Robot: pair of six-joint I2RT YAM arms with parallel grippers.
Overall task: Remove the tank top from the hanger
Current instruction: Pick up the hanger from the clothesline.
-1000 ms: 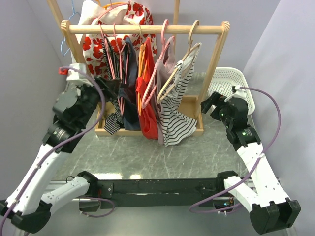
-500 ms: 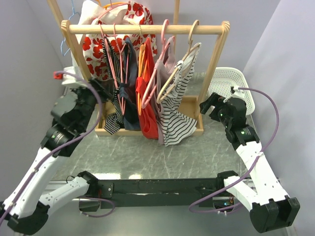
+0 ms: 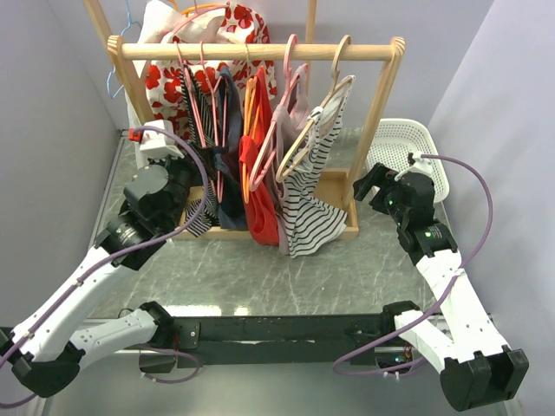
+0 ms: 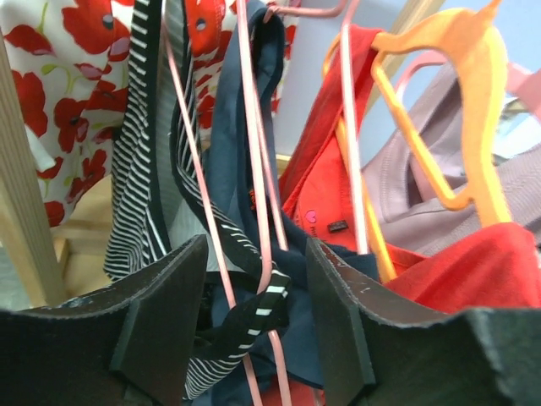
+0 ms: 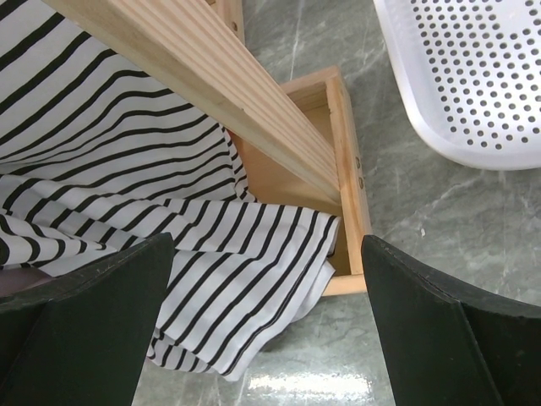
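A black tank top with thin white stripes [image 3: 201,217] hangs on a pink wire hanger [image 3: 208,121] at the left of the wooden rail [image 3: 260,52]. My left gripper [image 3: 192,178] is pushed in among the hanging clothes there. In the left wrist view its jaws [image 4: 254,254] stand partly apart, with the pink hanger [image 4: 254,169] wires and a striped strap [image 4: 262,309] of the tank top between them; neither pad visibly presses on them. My right gripper [image 3: 368,186] stands wide open by the rack's right post, holding nothing [image 5: 266,245].
Navy, red, mauve and white-striped [image 3: 308,217] garments hang on further hangers along the rail, with a floral one behind. The rack's wooden base tray [image 5: 347,152] sits below the right gripper. A white perforated basket [image 3: 408,143] stands at the back right.
My left arm has moved down a little among the clothes, and its jaws have narrowed around the strap and hanger. The right arm has stayed still.
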